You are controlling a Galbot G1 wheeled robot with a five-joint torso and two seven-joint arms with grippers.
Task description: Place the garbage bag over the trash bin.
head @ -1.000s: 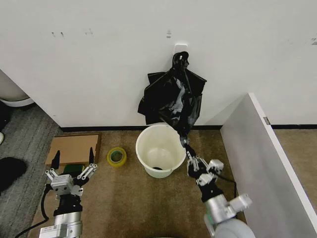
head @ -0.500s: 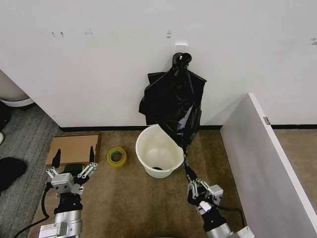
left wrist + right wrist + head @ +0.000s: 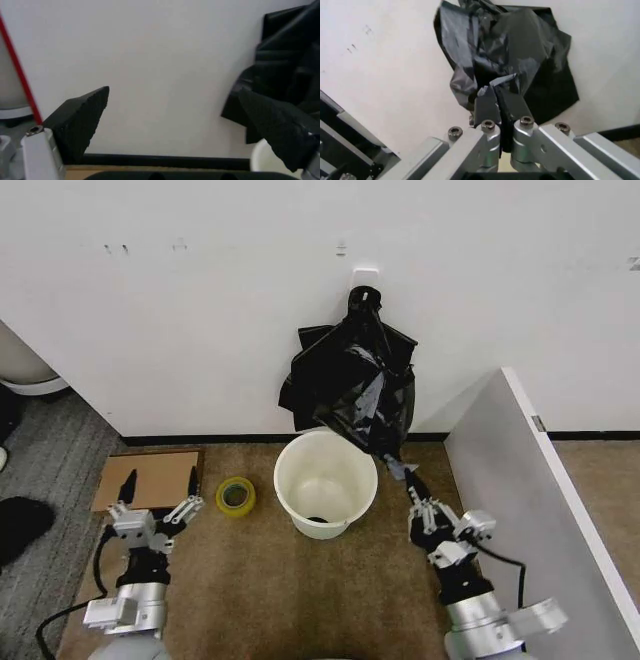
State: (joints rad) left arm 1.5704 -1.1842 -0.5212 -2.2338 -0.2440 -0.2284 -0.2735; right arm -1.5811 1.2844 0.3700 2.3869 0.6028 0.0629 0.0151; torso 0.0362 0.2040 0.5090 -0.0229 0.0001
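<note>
The garbage bag (image 3: 372, 412) is a glossy black film hanging in front of the wall, its lower end drawn down to the right of the trash bin (image 3: 284, 472). My right gripper (image 3: 408, 473) is shut on that lower end, beside the bin's right rim. In the right wrist view the right gripper (image 3: 496, 102) pinches the wrinkled garbage bag (image 3: 492, 52). The cream-white bin stands open on the carpet against the wall. My left gripper (image 3: 158, 483) is open and holds nothing, low at the left over the cardboard; in its wrist view the left gripper (image 3: 177, 116) faces the wall.
The garbage bag hangs from a wall hook (image 3: 366, 275). A yellow tape roll (image 3: 235, 495) and brown cardboard (image 3: 150, 476) lie left of the bin. A grey partition (image 3: 520, 490) stands close on the right.
My right gripper has risen and moved right, from low in front of the bin to beside its right rim, and the bag's strand now bunches wider. The left gripper shifted slightly right.
</note>
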